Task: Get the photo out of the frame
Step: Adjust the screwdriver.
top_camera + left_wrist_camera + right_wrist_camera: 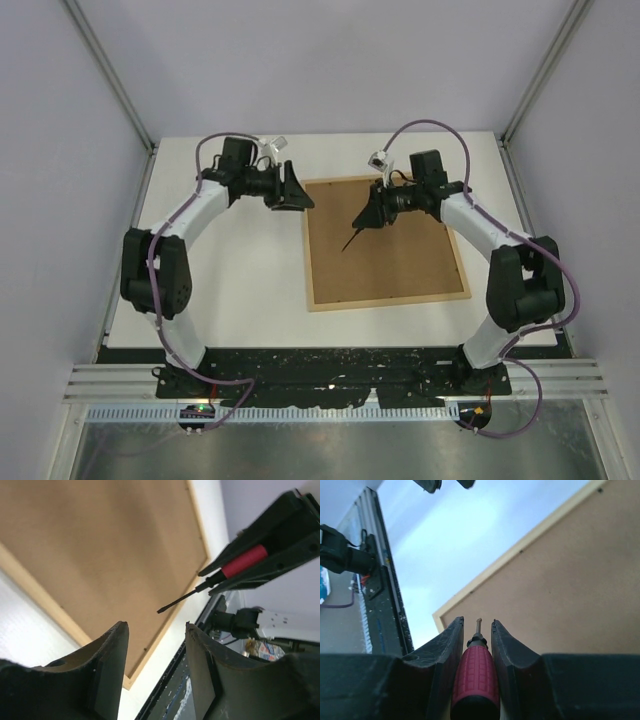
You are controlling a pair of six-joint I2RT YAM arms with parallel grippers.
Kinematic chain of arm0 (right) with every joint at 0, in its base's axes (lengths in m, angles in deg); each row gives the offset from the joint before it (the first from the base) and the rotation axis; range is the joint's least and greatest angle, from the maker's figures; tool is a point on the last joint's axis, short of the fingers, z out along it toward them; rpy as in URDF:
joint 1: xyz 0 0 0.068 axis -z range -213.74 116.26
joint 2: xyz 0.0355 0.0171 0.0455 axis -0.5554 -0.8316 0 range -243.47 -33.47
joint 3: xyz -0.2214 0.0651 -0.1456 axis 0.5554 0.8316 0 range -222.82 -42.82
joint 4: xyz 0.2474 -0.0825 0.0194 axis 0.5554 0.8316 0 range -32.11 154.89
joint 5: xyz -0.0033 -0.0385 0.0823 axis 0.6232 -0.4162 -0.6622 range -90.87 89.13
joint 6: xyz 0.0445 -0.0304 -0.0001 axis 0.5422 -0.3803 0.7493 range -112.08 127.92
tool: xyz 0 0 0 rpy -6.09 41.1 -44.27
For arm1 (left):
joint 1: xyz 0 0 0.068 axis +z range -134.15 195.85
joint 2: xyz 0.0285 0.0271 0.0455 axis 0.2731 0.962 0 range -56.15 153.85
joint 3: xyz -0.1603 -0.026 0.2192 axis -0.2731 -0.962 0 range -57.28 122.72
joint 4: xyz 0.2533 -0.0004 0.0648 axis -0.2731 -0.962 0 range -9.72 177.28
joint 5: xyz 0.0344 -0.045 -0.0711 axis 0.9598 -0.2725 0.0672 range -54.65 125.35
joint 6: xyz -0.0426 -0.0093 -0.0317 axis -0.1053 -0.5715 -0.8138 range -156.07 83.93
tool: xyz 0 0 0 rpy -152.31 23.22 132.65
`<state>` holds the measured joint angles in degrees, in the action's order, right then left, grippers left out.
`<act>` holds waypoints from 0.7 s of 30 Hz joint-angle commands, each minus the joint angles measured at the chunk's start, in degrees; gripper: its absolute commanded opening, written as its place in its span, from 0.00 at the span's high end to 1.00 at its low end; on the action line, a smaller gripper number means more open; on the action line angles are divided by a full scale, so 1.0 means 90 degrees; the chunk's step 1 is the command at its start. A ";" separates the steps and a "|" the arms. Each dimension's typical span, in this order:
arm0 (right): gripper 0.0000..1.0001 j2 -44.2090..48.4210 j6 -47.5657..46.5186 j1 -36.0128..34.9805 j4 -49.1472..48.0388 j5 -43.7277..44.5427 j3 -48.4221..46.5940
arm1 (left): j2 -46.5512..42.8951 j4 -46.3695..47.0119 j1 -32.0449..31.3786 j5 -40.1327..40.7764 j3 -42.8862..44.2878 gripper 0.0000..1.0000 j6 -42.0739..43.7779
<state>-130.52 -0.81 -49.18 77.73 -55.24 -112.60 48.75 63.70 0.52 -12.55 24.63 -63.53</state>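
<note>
The frame (385, 240) lies back-up on the white table, showing its brown fibreboard panel and thin light-wood rim (100, 545) (560, 580). The photo is hidden under that panel. My right gripper (372, 215) (478, 621) hovers over the frame's upper middle, shut on a red-handled screwdriver (476, 675) (240, 562). The screwdriver's dark shaft (352, 240) points down and left over the panel. My left gripper (298, 190) (156, 625) hangs open just off the frame's top left corner, with nothing between its fingers.
The white table (240, 280) extends left of the frame. A black base rail (330, 365) runs along the near edge under both arm bases. Grey walls and metal posts (115, 80) close in the back and sides.
</note>
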 commanded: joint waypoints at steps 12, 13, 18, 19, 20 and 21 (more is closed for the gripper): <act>0.92 0.1565 0.2073 -0.0003 -0.1900 -0.2357 0.0291 | -0.0240 0.1026 -0.0884 -0.3104 -0.0097 0.45 0.0201; 0.92 0.1633 0.2093 0.0016 -0.2027 -0.2357 0.0350 | -0.0259 0.1269 -0.0923 -0.3260 -0.0145 0.45 0.0026; 0.92 0.1731 0.2093 0.0007 -0.2358 -0.2426 0.0556 | -0.0347 0.2801 -0.1109 -0.3700 -0.0585 0.47 -0.1126; 0.92 0.1722 0.2084 0.0016 -0.2370 -0.2426 0.0575 | -0.0347 0.3385 -0.1138 -0.3788 -0.0750 0.47 -0.1583; 0.92 0.1750 0.2054 0.0007 -0.2389 -0.2426 0.0585 | -0.0338 0.4154 -0.1167 -0.3866 -0.0964 0.48 -0.2264; 0.92 0.1751 0.1996 0.0016 -0.2399 -0.2387 0.0595 | -0.0318 0.5226 -0.1187 -0.3906 -0.1150 0.49 -0.2967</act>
<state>-117.32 16.48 -49.13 61.20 -74.87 -107.25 46.66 83.64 -9.19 -41.84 18.58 -71.36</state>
